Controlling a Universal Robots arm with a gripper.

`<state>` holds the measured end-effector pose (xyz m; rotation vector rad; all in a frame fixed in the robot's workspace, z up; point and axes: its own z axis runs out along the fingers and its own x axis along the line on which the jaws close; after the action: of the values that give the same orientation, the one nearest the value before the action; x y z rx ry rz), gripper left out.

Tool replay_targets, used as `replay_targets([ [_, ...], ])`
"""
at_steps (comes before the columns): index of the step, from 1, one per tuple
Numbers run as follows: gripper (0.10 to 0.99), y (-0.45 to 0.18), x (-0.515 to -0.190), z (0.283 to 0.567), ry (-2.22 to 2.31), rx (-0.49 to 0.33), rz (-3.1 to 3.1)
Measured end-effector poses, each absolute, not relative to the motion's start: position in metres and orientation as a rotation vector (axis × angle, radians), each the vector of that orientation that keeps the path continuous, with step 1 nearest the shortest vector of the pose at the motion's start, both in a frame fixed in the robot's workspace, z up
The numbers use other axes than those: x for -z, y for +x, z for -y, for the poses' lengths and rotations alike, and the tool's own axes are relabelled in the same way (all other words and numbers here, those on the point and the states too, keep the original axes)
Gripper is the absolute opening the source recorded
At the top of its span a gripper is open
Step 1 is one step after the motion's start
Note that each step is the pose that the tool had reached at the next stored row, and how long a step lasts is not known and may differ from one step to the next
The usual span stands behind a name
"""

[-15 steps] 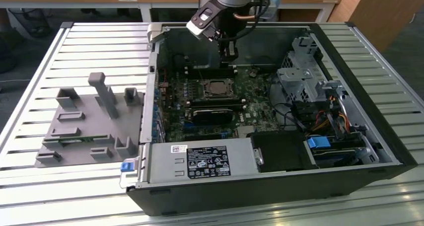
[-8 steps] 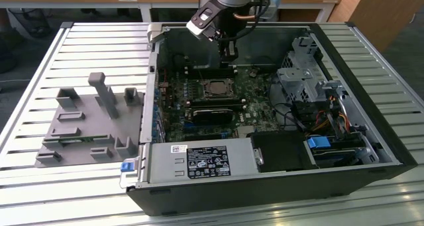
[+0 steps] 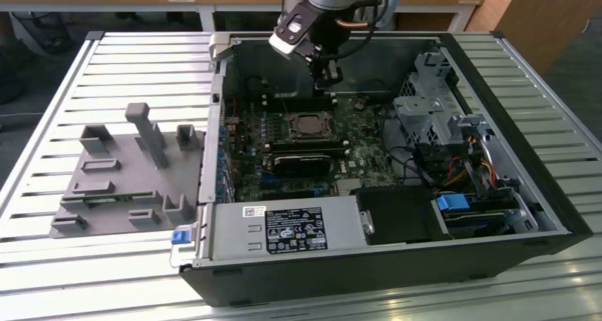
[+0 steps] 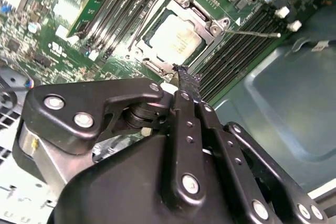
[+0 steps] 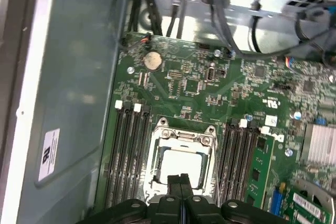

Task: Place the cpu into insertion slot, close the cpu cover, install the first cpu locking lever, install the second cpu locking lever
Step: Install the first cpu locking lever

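Gleaming dull silver, the cpu sits within the cpu cover, pincer tips together nearby.

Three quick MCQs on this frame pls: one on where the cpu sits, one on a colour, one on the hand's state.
1. Where is the cpu?
A. on the slatted table
B. in the insertion slot
C. on the grey fixture

2. What colour is the circuit board?
A. green
B. red
C. blue

3. The hand is:
A. wide open
B. shut on the cpu
C. shut, holding nothing

Answers:
1 B: in both wrist views its silver top sits inside the socket's metal rim.
2 A: the board around the socket is green.
3 C: the first wrist view shows the fingertips pressed together with nothing between them.
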<state>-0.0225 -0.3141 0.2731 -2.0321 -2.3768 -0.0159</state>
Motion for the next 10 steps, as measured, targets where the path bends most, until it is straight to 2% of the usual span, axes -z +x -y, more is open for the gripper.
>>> replay_targets([
  [10, 0.106, -0.0225, -0.2727, 0.3141, -1.891, 0.015, 2.490],
])
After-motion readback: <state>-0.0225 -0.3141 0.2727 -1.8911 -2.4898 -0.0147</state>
